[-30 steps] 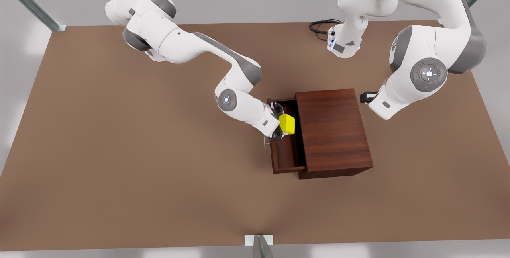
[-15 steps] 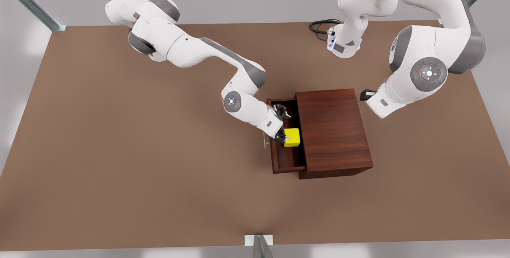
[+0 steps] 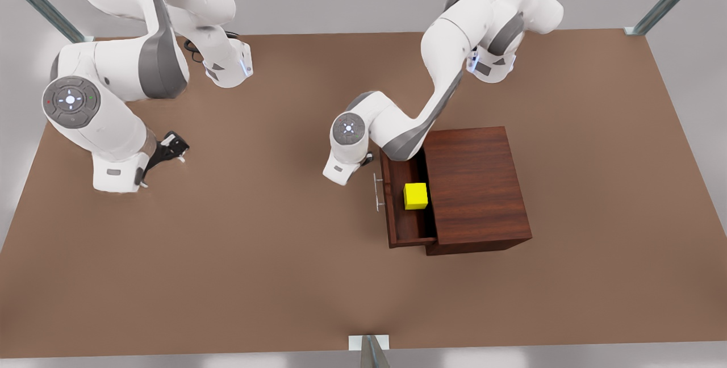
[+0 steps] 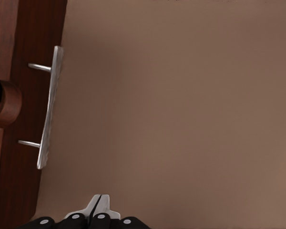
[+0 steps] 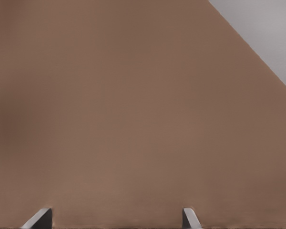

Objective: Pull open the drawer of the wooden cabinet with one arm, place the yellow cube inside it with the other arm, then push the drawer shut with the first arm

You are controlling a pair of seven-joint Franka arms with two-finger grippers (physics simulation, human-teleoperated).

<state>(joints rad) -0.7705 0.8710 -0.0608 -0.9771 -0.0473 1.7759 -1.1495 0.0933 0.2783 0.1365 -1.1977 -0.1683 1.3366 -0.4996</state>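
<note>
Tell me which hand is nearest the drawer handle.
The left hand: it is shut and sits just off the silver handle. The right hand is open and waits far away, at the front view's left.

A broad, matte brown rectangular worktop [image 3: 227,277] spans the scene under soft, even light. Plain pale grey floor [image 3: 352,4] surrounds it. Slim grey metal struts [image 3: 40,1] rise at its far corners, another [image 3: 370,354] at the near edge's middle.
</note>
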